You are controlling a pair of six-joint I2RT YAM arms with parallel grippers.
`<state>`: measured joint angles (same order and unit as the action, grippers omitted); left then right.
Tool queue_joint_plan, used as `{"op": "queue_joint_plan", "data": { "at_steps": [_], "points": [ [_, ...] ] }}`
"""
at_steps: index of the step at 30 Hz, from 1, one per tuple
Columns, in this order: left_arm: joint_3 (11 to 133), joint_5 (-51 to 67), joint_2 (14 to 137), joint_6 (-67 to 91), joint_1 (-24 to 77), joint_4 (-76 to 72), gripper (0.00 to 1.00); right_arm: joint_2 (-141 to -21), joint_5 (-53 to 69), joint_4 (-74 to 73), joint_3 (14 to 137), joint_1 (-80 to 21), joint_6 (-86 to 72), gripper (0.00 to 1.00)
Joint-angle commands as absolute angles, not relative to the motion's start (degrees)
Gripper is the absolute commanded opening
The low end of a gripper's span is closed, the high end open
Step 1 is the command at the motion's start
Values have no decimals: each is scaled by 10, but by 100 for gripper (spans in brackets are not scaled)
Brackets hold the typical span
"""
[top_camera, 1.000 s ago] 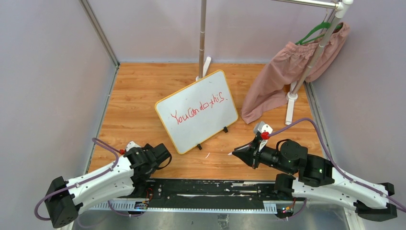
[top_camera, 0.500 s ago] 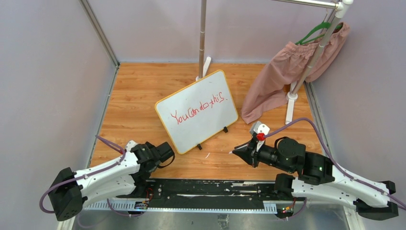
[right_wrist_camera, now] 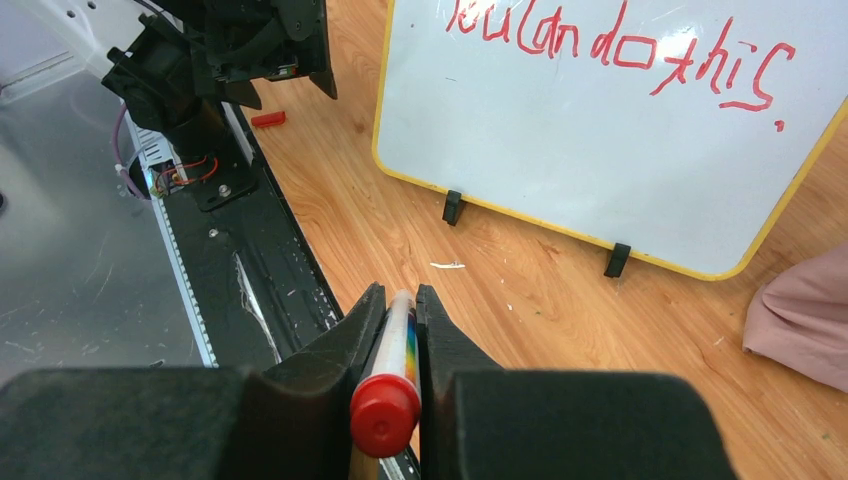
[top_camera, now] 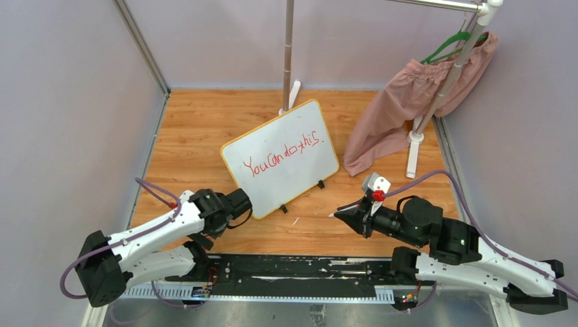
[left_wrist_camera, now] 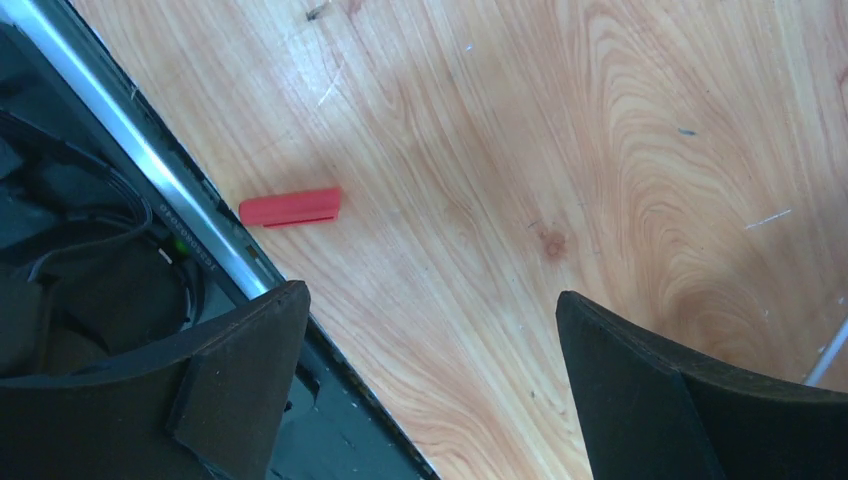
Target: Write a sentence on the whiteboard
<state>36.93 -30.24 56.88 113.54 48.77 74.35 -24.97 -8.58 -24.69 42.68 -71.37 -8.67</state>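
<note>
board written, marker held, left claw wide

the whiteboard (top_camera: pixel 280 159) is propped on its black clip feet near the middle of the table (top_camera: pixel 191 136), turned so that its lower corner points at the near edge. the sentence (top_camera: pixel 282 155) is written across it in red, in one slanted line: "you can do this."

the right gripper (right_wrist_camera: pixel 400 300) is seen closed narrowly on a marker (right_wrist_camera: pixel 392 375), which is clamped between the two fingers and shows a red end towards the wrist camera. this gripper is held off the board, near the board's near-right edge, above the table.

the left gripper (left_wrist_camera: pixel 430 330) is seen spread wide with nothing between its fingers, low over the near-left part of the table, close to the board's lower corner. a red cap (left_wrist_camera: pixel 290 207) lies on the wood just beside the black rail (top_camera: pixel 293 269) at the near edge.
</note>
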Motion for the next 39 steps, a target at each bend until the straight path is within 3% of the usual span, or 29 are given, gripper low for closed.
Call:
{"op": "queue_joint_plan", "data": {
  "at_steps": [1,9,18,24,34,39],
  "points": [
    [354,-276,555,1182,476,829,100,-237,-97,-251,429,-714,-77,0],
    [293,-315,337,1255,476,815,100,-235,-94,-252,429,-714,-73,0],
    [293,-360,360,1164,476,785,100,-240,-95,-253,430,-714,-72,0],
    [249,-386,283,1255,476,786,100,-239,-104,-262,429,-714,-74,0],
    [301,-349,546,1294,476,792,100,-247,-111,-270,432,-714,-67,0],
    [294,-335,538,1317,476,792,100,-242,-113,-274,430,-714,-63,0]
  ]
}}
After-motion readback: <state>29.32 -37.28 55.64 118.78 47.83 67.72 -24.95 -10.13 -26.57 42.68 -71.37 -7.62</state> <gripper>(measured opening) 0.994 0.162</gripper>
